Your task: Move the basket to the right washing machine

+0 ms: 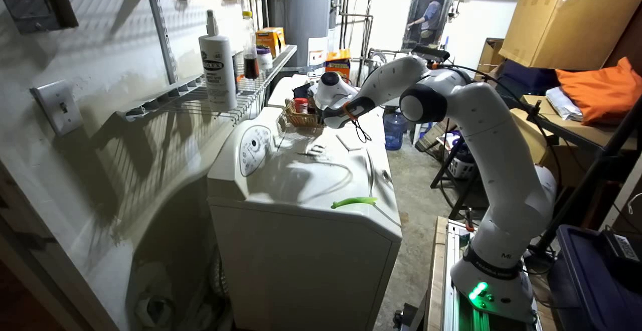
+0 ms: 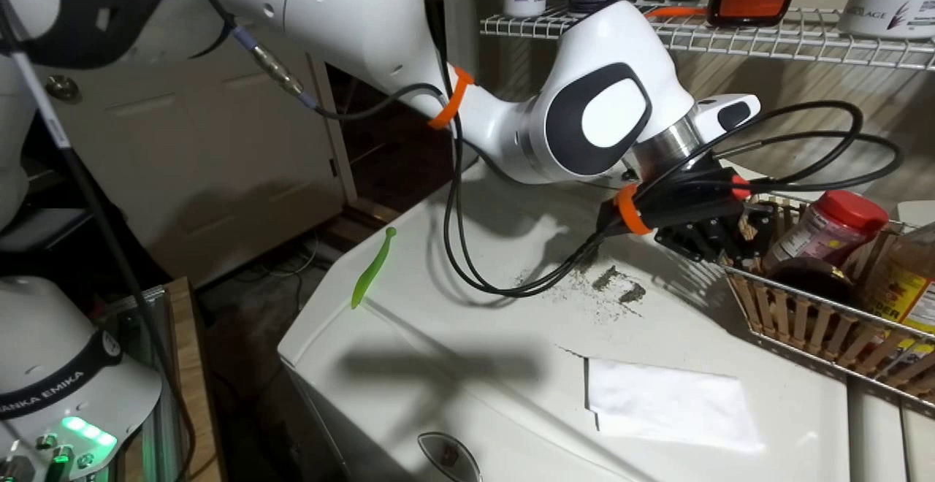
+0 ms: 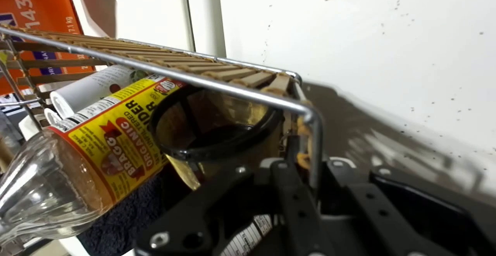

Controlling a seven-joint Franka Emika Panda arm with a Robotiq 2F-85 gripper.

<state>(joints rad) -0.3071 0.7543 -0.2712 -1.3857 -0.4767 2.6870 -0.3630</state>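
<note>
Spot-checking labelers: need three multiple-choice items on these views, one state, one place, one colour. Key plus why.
1. Black claw, relative to brown wooden-slat basket:
A) well away from it
B) astride its rim
C) beneath its base

2. Red-lidded cylindrical jar sits:
A) on a wire shelf
B) on the floor
C) in the basket

3. Slim object atop the white dial-panelled machine:
A) green
B) blue
C) orange

Key:
1 B, wrist view shows the rim between its two sides.
2 C, both exterior views show it within the basket's walls.
3 A, plain in both exterior views.
</note>
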